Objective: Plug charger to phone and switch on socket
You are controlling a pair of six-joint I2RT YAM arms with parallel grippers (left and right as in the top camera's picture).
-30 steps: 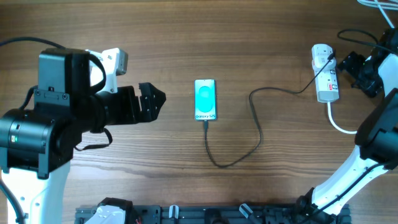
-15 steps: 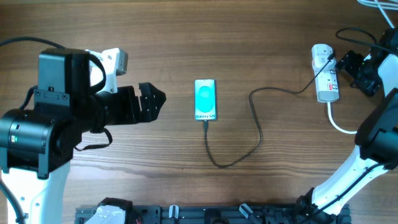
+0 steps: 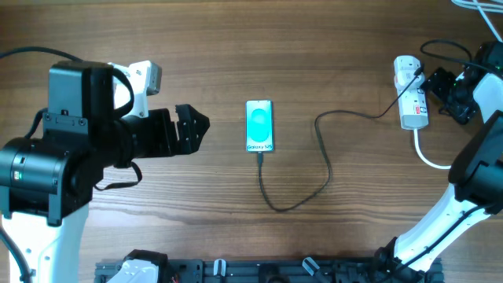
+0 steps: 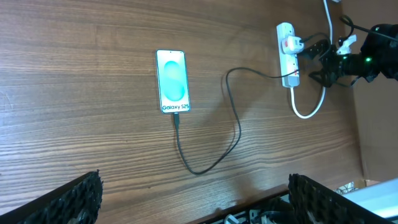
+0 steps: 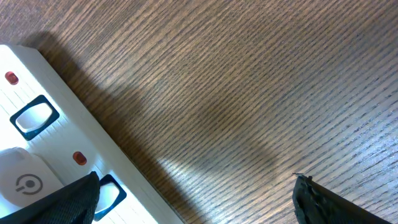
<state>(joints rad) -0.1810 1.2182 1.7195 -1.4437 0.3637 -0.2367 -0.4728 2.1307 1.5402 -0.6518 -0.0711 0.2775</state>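
Note:
The phone (image 3: 260, 125) lies flat mid-table, cyan screen up; it also shows in the left wrist view (image 4: 172, 81). The thin black charger cable (image 3: 324, 161) has its tip at the phone's lower edge, loops right and runs up to the white socket strip (image 3: 411, 92) at the far right. The strip also shows in the left wrist view (image 4: 288, 54) and fills the left of the right wrist view (image 5: 43, 146), with two rocker switches and red lamps. My right gripper (image 3: 437, 86) is open, right beside the strip, one finger over a switch. My left gripper (image 3: 192, 130) is open and empty, left of the phone.
A thick white lead (image 3: 428, 156) curves from the strip's near end towards the right arm. A black rail (image 3: 259, 270) runs along the table's front edge. Bare wood lies between the phone and the strip.
My right gripper has edged left, closer to the socket strip. The left arm, phone and cable have not moved.

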